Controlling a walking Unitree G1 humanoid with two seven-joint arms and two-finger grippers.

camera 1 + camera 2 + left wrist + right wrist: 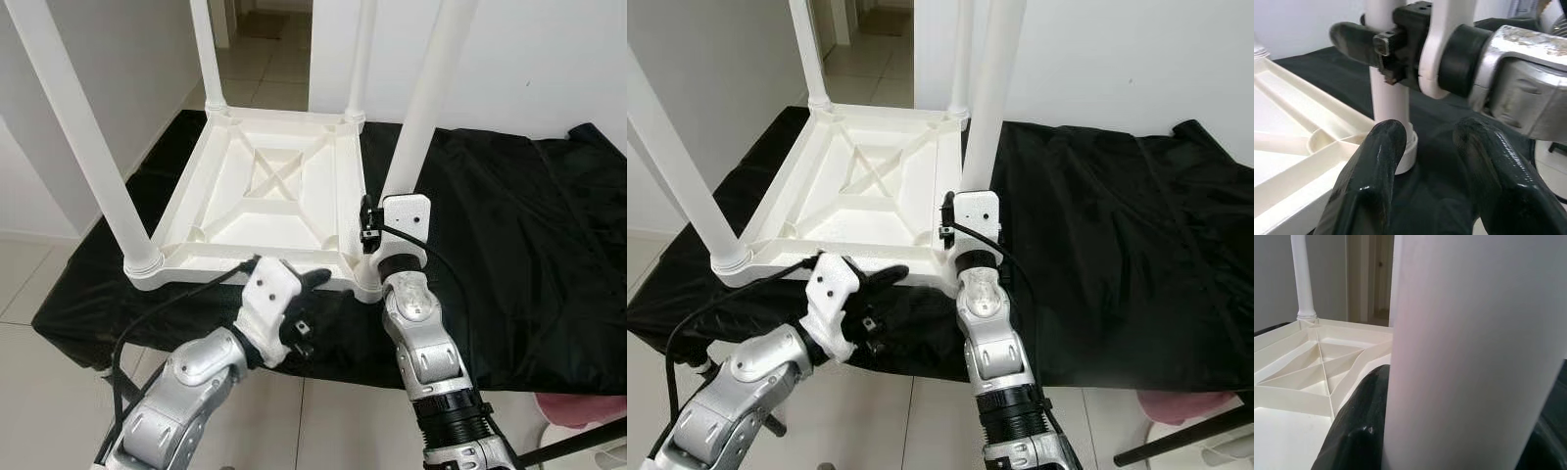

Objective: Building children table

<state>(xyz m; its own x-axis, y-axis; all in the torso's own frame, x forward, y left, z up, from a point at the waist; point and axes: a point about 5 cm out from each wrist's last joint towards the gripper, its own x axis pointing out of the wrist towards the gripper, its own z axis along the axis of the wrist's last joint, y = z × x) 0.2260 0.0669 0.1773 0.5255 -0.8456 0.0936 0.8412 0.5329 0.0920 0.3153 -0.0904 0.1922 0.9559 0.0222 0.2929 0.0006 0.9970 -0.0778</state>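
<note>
black cloth (509, 245) spread over a work table on tiled floor (29, 392), white wall (549, 59) behind, pink item (578, 406) near right edge

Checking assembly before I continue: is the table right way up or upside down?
Upside down. The white table top lies ribbed underside up on the black cloth, legs pointing upward; the right gripper clamps the near-right leg.

White table on black, as I see it.
My table (265, 196) is plain white; cloth (529, 245) black; floor tiles (39, 392) pale grey.
</note>
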